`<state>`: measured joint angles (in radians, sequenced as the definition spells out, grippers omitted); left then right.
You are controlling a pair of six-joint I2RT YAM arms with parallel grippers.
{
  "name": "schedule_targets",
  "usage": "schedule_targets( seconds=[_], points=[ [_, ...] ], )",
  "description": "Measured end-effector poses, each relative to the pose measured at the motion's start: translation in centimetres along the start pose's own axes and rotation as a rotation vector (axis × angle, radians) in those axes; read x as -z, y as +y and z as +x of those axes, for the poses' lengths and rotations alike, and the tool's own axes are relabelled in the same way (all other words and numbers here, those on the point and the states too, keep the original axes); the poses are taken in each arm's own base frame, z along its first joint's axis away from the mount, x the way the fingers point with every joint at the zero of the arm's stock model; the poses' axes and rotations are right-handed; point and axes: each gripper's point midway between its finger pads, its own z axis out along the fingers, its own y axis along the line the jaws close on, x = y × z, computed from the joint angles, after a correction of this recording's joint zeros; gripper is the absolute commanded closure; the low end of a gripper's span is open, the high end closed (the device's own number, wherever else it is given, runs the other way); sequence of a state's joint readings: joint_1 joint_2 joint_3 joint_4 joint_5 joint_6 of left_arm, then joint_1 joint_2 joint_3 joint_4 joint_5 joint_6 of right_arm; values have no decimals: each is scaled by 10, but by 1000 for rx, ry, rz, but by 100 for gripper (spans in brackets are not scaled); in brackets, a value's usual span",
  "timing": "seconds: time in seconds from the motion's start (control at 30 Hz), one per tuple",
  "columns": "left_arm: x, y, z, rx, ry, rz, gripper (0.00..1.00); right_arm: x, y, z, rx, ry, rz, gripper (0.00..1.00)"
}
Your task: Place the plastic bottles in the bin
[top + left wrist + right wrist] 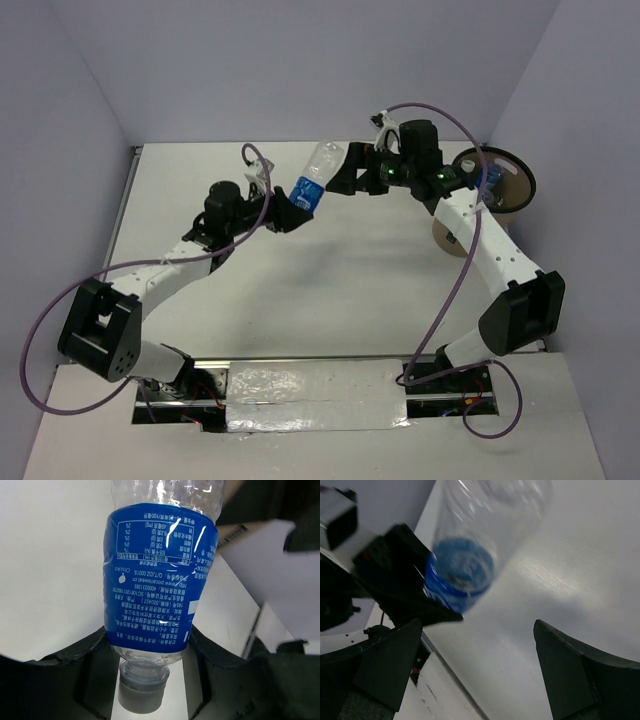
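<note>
My left gripper (pixel 297 207) is shut on a clear plastic bottle (pixel 315 178) with a blue label and holds it above the table, cap end down and base tilted up to the right. In the left wrist view the bottle (pixel 155 575) sits between both fingers, which grip its lower label and shoulder, and its grey cap (pixel 141 690) is at the bottom of the picture. My right gripper (pixel 345 176) is open just beside the bottle's base. In the right wrist view the bottle (pixel 480 535) lies just ahead of the open fingers. The tan bin (pixel 445 232) stands at the right, behind the right arm. Another bottle is in the bin.
The bin's dark opening (pixel 512 178) shows a bit of blue inside. The right arm's link (pixel 490 250) crosses in front of the bin. Grey walls close the table at the back and sides. A foil-covered strip (pixel 315 395) lies between the arm bases.
</note>
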<state>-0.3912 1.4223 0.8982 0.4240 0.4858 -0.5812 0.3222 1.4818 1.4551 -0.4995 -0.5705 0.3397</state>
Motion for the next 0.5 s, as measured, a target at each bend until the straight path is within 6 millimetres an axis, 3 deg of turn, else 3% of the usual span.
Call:
schedule_targets(
  seconds=[0.13, 0.23, 0.33, 0.37, 0.5],
  points=[
    [10, -29, 34, 53, 32, 65, 100, -9, 32, -13, -5, -44, -72, 0],
    [16, -39, 40, 79, 18, 72, 100, -14, 43, -26, -34, -71, -103, 2],
    [21, -47, 34, 84, -13, 75, 100, -24, 44, -29, -82, -65, -129, 23],
    [23, -52, 32, 80, -20, 86, 100, -27, 44, -28, -102, -56, -139, 36],
    [26, -59, 30, 76, -30, 91, 100, -32, 49, -26, -134, -42, -187, 38]
  ],
)
